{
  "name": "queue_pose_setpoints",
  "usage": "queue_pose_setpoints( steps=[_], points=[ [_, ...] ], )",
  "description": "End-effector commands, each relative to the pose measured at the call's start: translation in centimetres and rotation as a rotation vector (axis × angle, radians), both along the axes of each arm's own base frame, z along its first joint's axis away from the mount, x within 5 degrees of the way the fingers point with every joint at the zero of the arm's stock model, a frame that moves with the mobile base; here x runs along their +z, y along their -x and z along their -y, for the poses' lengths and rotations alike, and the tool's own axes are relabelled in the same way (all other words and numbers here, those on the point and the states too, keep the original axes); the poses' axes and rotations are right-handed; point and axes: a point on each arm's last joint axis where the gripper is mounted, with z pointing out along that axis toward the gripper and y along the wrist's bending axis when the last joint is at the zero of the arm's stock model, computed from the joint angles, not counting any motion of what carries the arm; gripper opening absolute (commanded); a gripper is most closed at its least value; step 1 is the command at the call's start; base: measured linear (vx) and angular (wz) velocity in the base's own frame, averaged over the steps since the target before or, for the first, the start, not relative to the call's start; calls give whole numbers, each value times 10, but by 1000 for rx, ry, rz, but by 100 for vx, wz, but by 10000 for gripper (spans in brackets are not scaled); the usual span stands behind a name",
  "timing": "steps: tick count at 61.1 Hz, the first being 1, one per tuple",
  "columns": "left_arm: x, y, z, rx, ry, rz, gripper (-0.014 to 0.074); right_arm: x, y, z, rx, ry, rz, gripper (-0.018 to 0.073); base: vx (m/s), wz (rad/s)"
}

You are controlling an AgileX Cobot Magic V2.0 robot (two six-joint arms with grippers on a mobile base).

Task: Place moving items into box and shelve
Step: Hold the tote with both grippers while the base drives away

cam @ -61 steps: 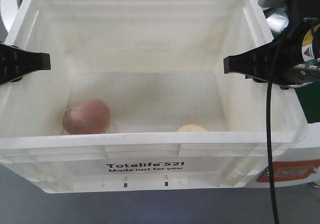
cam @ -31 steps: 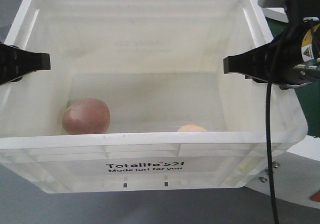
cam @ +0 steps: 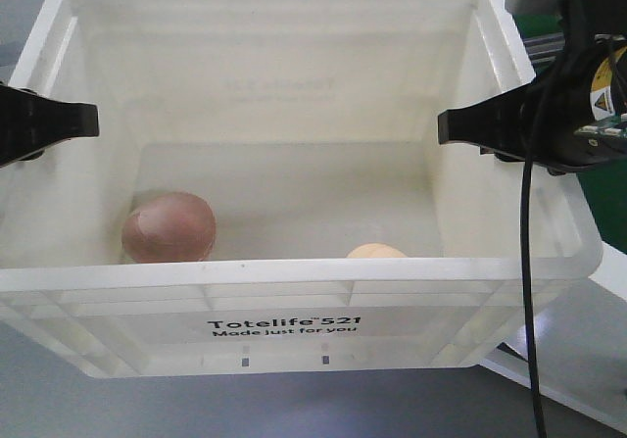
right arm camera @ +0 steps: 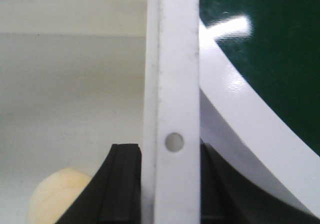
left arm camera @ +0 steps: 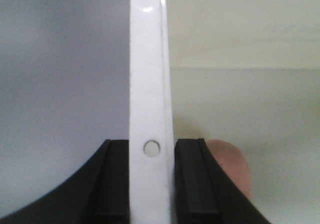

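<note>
Inside the white Totelife box [cam: 294, 279], the pale peach-like ball [cam: 375, 251] lies against the near wall, right of centre. The pinkish-brown ball [cam: 168, 227] sits toward the near-left corner. Farther back, the left gripper [left arm camera: 151, 184] pinches the left rim and the right gripper [right arm camera: 170, 184] the right rim, with their fingers narrowed onto the plastic.

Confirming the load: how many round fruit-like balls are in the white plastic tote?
2: dull pinkish-brown ball, front-left on the tote floor; pale yellow-orange ball, right of centre behind the front rim, which may hide others.
</note>
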Motion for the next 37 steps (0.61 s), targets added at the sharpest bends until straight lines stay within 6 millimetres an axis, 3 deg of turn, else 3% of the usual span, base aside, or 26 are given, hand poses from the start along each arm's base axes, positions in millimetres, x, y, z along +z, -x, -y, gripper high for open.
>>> queue_pose_setpoints(
  steps=[1, 37],
  points=[
    [27, 0, -3, -33, 3, 181, 95, 27, 1, 7, 16, -21, 164, 85, -6, 55],
    [27, 0, -3, -33, 3, 181, 95, 27, 1, 7, 16, -21, 164, 85, -8, 54]
  ],
)
